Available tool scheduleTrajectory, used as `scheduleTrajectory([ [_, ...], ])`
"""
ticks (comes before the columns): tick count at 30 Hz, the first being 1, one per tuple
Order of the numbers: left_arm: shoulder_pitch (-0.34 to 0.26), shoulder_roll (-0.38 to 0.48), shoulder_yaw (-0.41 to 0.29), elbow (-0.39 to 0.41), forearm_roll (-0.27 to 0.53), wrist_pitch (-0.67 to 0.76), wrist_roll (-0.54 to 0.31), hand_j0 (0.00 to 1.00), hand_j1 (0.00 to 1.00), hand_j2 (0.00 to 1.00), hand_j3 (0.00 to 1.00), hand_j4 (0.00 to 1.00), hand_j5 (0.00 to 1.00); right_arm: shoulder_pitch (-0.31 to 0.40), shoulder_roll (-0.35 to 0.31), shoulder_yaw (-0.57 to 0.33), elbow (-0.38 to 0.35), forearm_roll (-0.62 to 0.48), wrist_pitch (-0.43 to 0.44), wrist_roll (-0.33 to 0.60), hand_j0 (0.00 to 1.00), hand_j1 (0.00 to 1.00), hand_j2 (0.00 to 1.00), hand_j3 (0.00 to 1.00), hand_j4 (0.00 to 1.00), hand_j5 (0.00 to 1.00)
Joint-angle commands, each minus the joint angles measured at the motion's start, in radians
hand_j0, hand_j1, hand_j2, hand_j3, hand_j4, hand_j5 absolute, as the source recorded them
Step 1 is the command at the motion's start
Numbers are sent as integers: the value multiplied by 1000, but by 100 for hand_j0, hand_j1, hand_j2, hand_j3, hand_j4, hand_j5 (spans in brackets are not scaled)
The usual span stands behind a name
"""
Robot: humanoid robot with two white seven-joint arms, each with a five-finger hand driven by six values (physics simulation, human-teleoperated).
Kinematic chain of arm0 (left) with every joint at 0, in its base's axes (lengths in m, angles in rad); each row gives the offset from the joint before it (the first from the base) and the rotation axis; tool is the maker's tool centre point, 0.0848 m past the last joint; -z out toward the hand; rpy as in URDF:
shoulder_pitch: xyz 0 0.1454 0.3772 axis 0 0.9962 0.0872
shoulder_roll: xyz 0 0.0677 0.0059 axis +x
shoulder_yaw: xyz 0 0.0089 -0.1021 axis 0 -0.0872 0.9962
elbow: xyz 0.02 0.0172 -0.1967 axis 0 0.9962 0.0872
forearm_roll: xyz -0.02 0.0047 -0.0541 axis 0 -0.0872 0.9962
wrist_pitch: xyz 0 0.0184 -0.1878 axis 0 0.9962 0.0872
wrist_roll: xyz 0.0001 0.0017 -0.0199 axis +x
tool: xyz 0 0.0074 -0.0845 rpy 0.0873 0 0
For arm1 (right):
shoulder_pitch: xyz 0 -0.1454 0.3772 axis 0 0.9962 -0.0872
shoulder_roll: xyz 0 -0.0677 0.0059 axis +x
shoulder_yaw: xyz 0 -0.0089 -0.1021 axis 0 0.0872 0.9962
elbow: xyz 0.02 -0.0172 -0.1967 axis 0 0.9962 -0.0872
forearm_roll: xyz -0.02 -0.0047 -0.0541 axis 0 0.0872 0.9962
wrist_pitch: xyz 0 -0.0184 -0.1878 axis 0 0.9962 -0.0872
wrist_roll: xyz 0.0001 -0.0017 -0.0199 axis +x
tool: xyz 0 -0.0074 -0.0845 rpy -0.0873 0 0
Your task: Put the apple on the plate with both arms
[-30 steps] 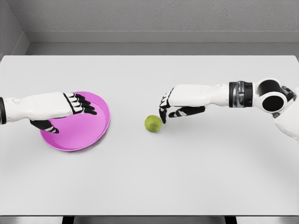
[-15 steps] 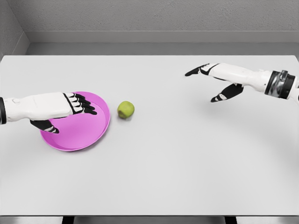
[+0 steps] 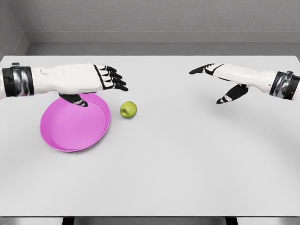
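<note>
A green apple [image 3: 128, 109] sits on the white surface [image 3: 187, 159], just beside the right-hand rim of a pink plate [image 3: 70, 129] but not on it; a thin strip of bare surface shows between the fruit and the plate's raised edge. The plate lies in the left half of the surface, well in from the front edge and nearer the left side than the middle.

The left hand [image 3: 101, 79] comes in from the picture's left and hangs over the far rim of the plate. Its dark fingers [image 3: 115, 80] are stretched out and slightly fanned, pointing toward the right, with nothing between them. The thumb dips down over the plate's far part. The fingertips end up and to the left of the apple, apart from it.

The right hand [image 3: 220, 77] reaches in from the picture's right, over the far right quarter of the surface. It is released too: fingers extended toward the left, thumb hanging lower and apart, holding nothing. It is well apart from the apple, with a wide stretch of bare surface between them.

The whole front half of the surface, from the plate's near rim to the front edge, is open, and so is the middle band between apple and right hand. Behind the surface's far edge runs a grey wall [image 3: 154, 18].
</note>
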Motion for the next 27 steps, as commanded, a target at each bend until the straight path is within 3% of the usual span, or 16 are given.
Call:
scheduleTrajectory([
  [1, -5, -76, -9, 39, 3, 1, -4, 100, 100, 100, 100, 100, 100, -2, -4, -1, -1, -9, 3, 0, 100, 100, 100, 100, 100, 100],
  [4, -20, -168, -14, 145, -1, 1, -15, 100, 100, 100, 100, 100, 100, 8, -68, -35, -1, -11, 3, 0, 100, 100, 100, 100, 100, 100],
  [7, -20, -222, -48, 168, -1, 1, -29, 100, 100, 100, 100, 100, 100, 15, -81, -52, -1, -11, 3, 0, 100, 100, 100, 100, 100, 100],
  [11, -43, -286, -106, 257, -3, 1, -41, 100, 100, 100, 100, 100, 100, 21, -108, -69, -18, -11, 3, 0, 100, 100, 100, 100, 100, 100],
  [15, -51, -289, -132, 257, 0, 1, -43, 100, 100, 100, 100, 100, 100, 29, -157, -77, -64, -11, 3, 0, 100, 100, 100, 100, 100, 100],
  [17, -58, -291, -171, 257, 2, 1, -59, 100, 100, 100, 100, 100, 100, 28, -159, -75, -69, -11, 3, 0, 100, 100, 100, 100, 100, 100],
  [20, -61, -291, -175, 260, 0, 1, -64, 100, 100, 100, 100, 100, 100, 28, -157, -75, -69, -11, 3, 0, 100, 100, 100, 100, 100, 100],
  [27, -61, -311, -175, 357, -1, 1, -64, 100, 100, 100, 100, 100, 100, 29, -159, -75, -67, -9, 3, 0, 100, 100, 100, 100, 100, 100],
])
